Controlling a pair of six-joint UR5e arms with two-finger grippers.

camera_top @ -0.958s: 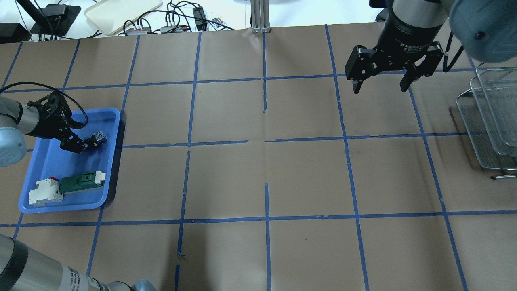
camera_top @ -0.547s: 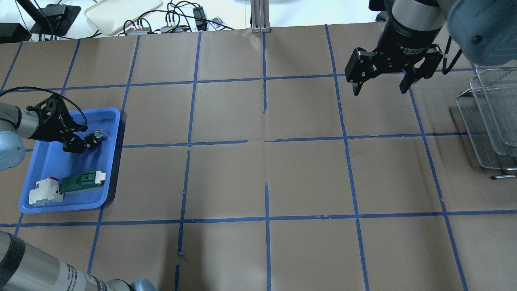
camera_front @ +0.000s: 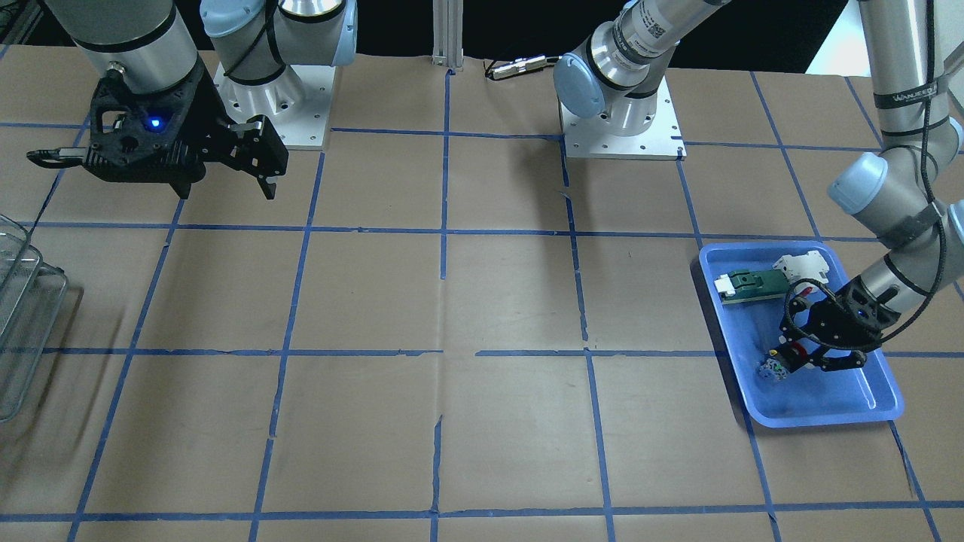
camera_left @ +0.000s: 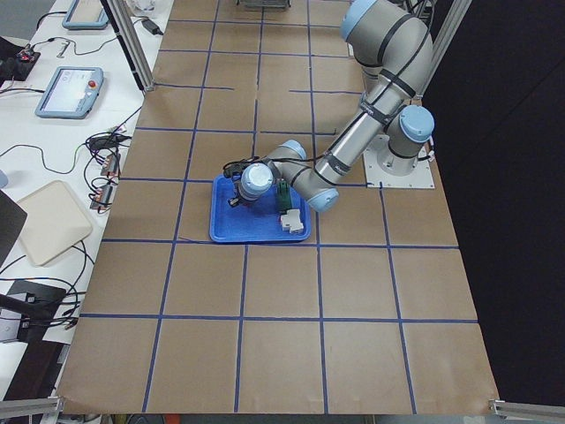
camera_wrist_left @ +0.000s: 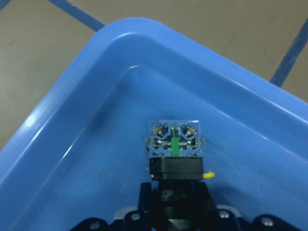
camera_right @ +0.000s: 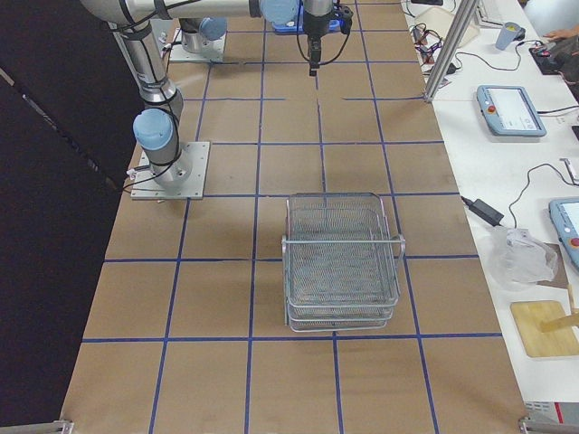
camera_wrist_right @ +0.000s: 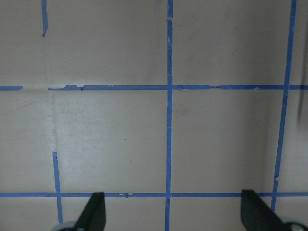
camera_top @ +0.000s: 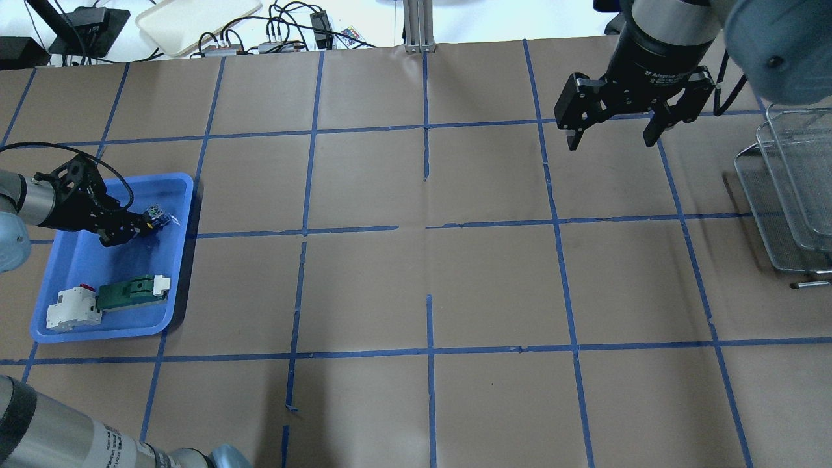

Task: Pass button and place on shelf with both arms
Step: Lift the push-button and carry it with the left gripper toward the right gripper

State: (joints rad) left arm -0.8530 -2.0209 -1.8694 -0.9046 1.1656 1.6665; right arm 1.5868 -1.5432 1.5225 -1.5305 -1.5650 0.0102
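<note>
The button [camera_top: 156,214] is held by its black body in my left gripper [camera_top: 133,227], over the far part of the blue tray [camera_top: 184,260]. Its blue-clear contact block points away from the fingers, as the left wrist view [camera_wrist_left: 174,140] shows; the red cap is hidden between them. In the front view the gripper [camera_front: 797,355] and the button [camera_front: 771,369] are at the right. My right gripper [camera_top: 611,138] hangs open and empty over the far right of the table [camera_front: 226,188], with both fingertips apart in its wrist view [camera_wrist_right: 173,216]. The wire shelf [camera_top: 793,188] stands at the right edge [camera_right: 342,262].
A green board with white connectors [camera_top: 130,291] and a white breaker block [camera_top: 71,309] lie in the tray's near end. Cables and a beige tray [camera_top: 195,19] lie beyond the table's far edge. Blue tape lines mark the brown paper.
My left gripper has come down a little and closed on the button where it lay. The right gripper has hardly moved.
</note>
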